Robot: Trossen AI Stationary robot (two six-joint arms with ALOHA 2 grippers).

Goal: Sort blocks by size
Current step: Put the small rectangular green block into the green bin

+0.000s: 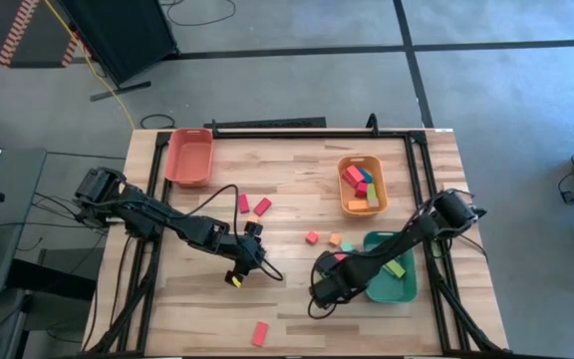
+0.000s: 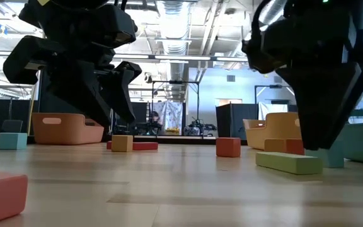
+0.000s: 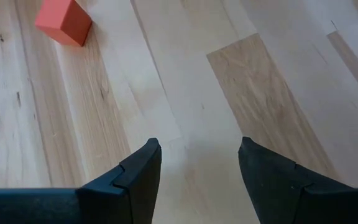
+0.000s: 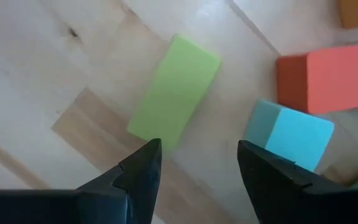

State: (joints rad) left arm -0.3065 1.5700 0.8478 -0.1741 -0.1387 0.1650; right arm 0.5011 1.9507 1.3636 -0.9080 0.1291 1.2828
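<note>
Blocks lie scattered on the wooden table (image 1: 297,309). A light green bar (image 4: 174,90) lies flat, with a red block (image 4: 325,78) and a teal block (image 4: 291,134) beside it. My right gripper (image 4: 197,144) hangs open just above the bar's end (image 2: 288,162), pointing down, near the green tray (image 1: 392,284). My left gripper (image 3: 199,144) stands open over bare wood at centre left (image 1: 244,267). A red block (image 3: 64,22) lies ahead of it. Two more red blocks (image 1: 252,204) lie farther back, and one (image 1: 259,332) near the front edge.
A red-orange tray (image 1: 189,157) stands at the far left. An orange tray (image 1: 361,199) holding several blocks stands at the far right. The green tray holds a green block (image 1: 397,269). Small red (image 1: 312,237) and orange (image 1: 335,240) blocks lie mid-table.
</note>
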